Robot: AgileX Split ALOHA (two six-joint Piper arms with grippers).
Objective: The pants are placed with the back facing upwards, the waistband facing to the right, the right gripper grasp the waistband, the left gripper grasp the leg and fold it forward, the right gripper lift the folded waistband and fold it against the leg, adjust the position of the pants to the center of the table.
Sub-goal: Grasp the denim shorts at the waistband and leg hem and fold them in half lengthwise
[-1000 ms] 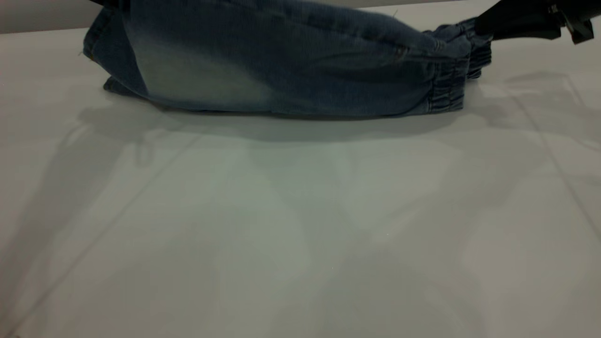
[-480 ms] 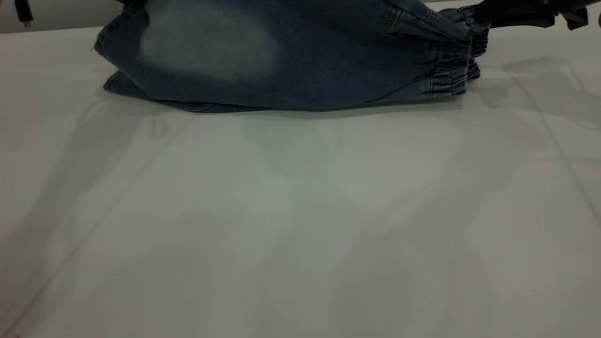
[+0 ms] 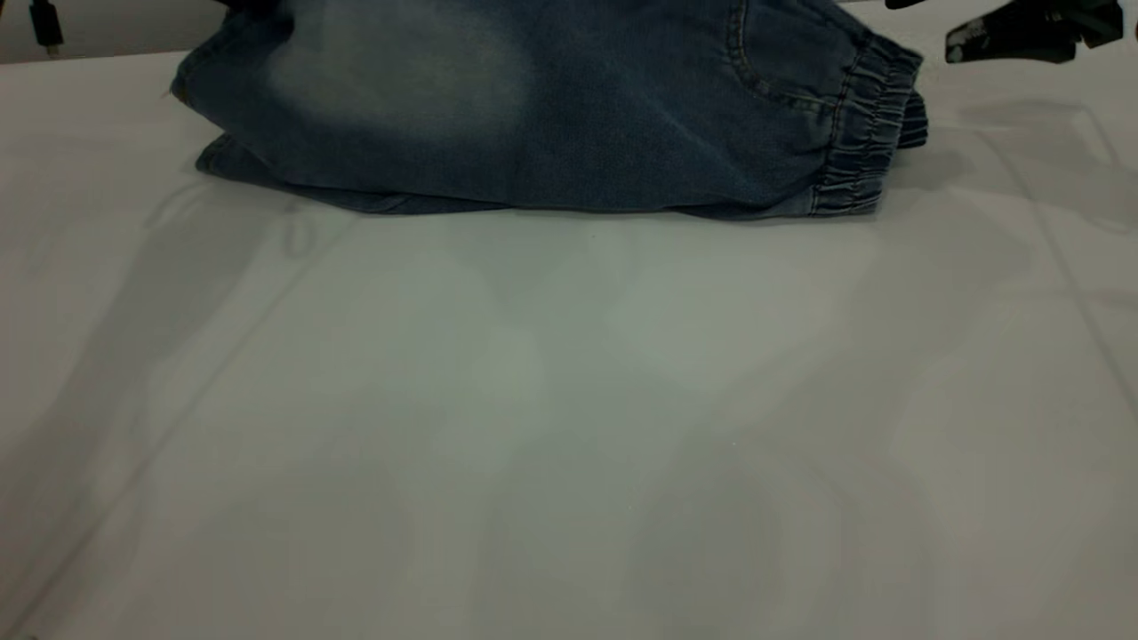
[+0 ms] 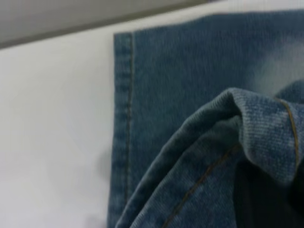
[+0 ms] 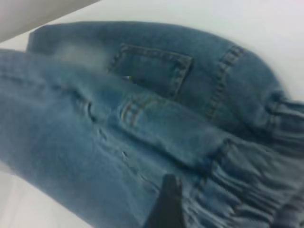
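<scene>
One table: the white table fills the near foreground, bare up to the pants.
Pants: blue denim pants lie folded lengthwise at the table's far edge, a pale faded patch on top.
Waistband: the ruched waistband forms the pants' right end.
Right gripper: the right gripper hovers just beyond the waistband, apart from it, holding nothing; its fingers are nearly wide open.
Left gripper: hidden at the pants' far left end; only a bunched denim fold shows close to its camera, grip unclear.
</scene>
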